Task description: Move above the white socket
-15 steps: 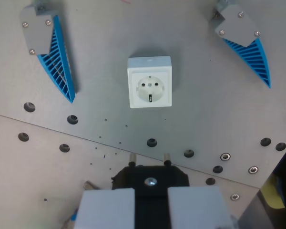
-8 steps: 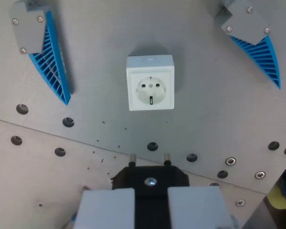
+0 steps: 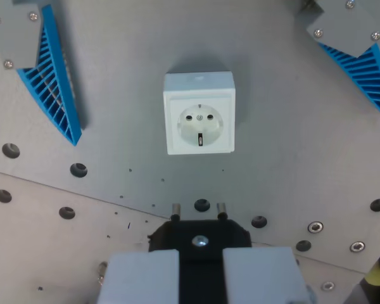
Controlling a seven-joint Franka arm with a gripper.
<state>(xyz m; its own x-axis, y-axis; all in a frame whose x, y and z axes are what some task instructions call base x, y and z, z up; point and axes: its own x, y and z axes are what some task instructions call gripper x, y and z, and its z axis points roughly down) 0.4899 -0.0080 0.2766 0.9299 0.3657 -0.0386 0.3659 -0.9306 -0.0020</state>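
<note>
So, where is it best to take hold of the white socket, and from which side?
Probably from above, across two opposite flat side walls of the white socket. It is a square raised box lying flat on the metal plate; the recessed round face offers no grip.

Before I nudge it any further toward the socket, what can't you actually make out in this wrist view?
- Black plug: only its front and two pins show; the gripper covers the rest, the bottom edge cuts off both.
- Blue ribbed wedges and: cropped by the top and side edges.
- White socket: the marks on its face are too small to read.
- Height above the socket: one view cannot tell.
</note>
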